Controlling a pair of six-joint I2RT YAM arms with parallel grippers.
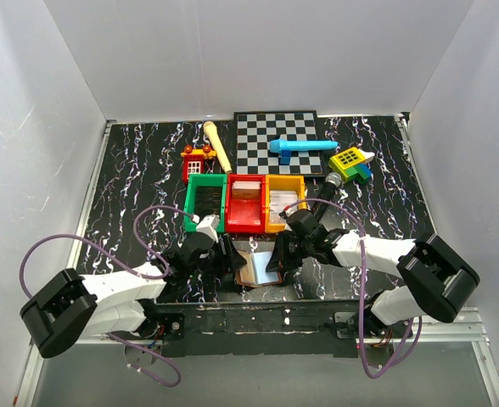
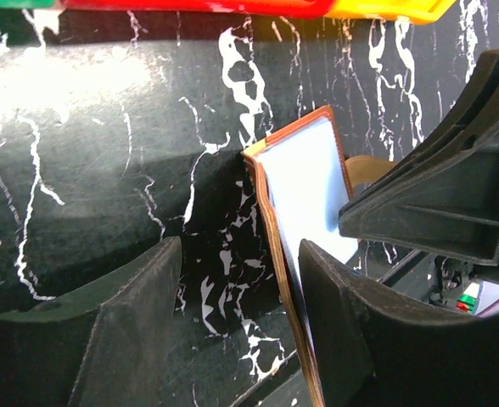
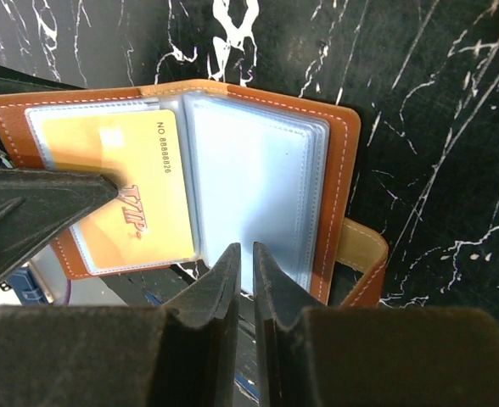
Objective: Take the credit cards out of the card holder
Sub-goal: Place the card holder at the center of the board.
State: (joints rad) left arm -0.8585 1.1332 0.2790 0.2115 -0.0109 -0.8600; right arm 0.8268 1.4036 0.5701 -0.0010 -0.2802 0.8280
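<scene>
The brown card holder (image 1: 254, 267) lies open near the table's front edge, between both grippers. In the right wrist view it (image 3: 258, 170) shows pale blue-grey sleeves, with a yellow card (image 3: 139, 186) in the left sleeve. My right gripper (image 1: 277, 256) (image 3: 245, 250) is closed to a narrow gap, its tips on the lower edge of the right-hand panel. My left gripper (image 1: 230, 256) (image 2: 237, 254) is open. The holder's left flap (image 2: 305, 186) stands on edge between its fingers, against the right one. One left finger (image 3: 29, 212) lies over the yellow card's sleeve.
Green (image 1: 205, 199), red (image 1: 245, 203) and orange (image 1: 285, 199) bins stand just behind the holder. Farther back are a chessboard (image 1: 279, 140), a blue tool (image 1: 300, 147), a wooden stick (image 1: 218, 146), a red toy (image 1: 196, 161) and a yellow keypad toy (image 1: 349, 159).
</scene>
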